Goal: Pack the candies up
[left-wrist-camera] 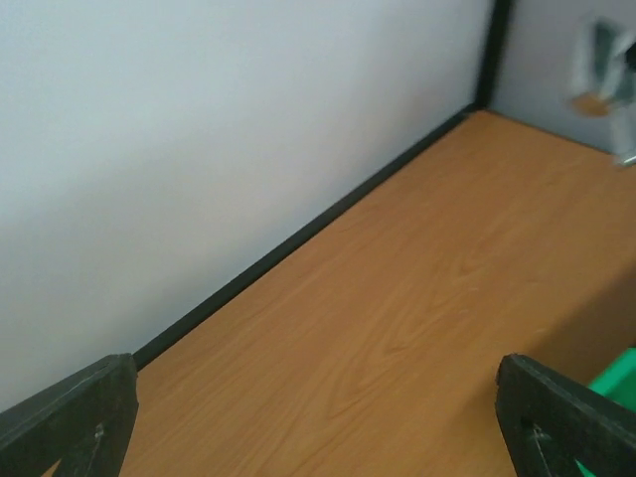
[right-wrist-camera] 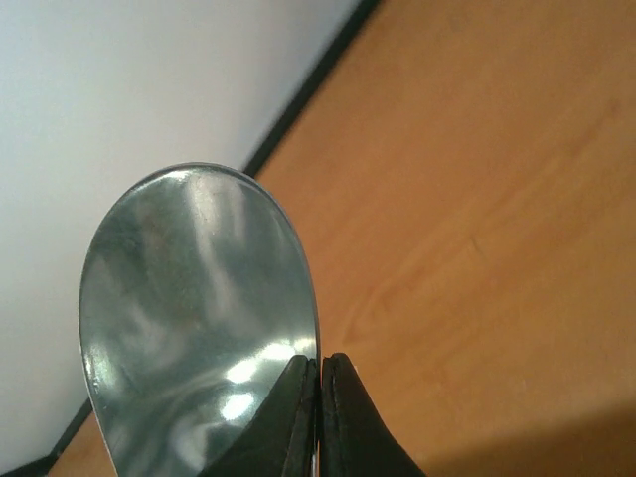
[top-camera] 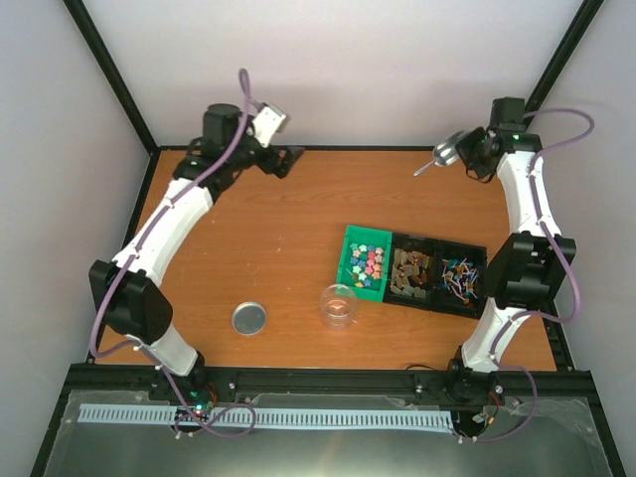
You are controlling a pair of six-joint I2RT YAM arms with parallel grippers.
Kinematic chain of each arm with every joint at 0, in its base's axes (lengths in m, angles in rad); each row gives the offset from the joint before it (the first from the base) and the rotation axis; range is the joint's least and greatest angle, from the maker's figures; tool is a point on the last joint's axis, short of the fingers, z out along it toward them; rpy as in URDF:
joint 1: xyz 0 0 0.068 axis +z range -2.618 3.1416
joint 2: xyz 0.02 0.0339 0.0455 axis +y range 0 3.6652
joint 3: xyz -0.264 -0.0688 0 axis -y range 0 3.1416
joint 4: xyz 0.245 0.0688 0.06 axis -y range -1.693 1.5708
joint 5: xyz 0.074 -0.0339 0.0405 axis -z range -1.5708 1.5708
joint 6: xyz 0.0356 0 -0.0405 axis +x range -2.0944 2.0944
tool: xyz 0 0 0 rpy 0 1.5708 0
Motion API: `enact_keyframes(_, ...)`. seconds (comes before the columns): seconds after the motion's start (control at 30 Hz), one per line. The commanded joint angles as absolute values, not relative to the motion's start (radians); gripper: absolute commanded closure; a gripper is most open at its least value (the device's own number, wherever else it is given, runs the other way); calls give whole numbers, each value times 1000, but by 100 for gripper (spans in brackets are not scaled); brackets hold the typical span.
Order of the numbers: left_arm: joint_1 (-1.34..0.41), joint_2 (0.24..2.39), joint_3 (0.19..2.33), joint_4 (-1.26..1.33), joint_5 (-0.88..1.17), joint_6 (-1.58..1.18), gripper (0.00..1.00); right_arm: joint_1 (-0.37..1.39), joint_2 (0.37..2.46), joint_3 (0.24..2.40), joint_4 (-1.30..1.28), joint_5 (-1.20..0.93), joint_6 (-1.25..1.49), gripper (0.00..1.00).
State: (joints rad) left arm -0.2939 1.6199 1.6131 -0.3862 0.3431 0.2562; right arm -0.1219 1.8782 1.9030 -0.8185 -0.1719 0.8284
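Spoon [right-wrist-camera: 199,318] sits clamped in the right arm's [top-camera: 527,189] jaws, raised well behind and right of the jar [top-camera: 339,306]. Candies [top-camera: 369,260] lie in the green tray [top-camera: 348,263] just behind the jar. Handing the spoon to the left arm seems the step in hand; next the left jaws must close on the spoon's handle and the right let go. Left arm [top-camera: 174,214] reaches far behind and left of the jar, jaws wide and empty.

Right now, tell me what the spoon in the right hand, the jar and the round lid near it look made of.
The spoon: polished metal, likely steel; its bowl mirrors bright highlights where the right hand pinches it. The jar: clear glass or plastic, I cannot tell which; the table shows through it. The lid: dull grey metal by its sheen, possibly tin.
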Motion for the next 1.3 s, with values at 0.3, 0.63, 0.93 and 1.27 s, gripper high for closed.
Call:
enact_keyframes(0.3,-741,1749,1620,-190,362,535,1,-48,1721,1644,-884,-244,1067,97)
enact_keyframes(0.63,-850,1896,1670,-160,204,600,13,-31,1666,1574,-895,-259,1092,97)
enact_keyframes(0.93,-853,1983,1716,-121,204,555,30,-1,1600,1481,-895,-291,1121,97)
enact_keyframes(1.27,-859,2022,1706,-56,121,592,50,0,1584,1453,-904,-310,1142,97)
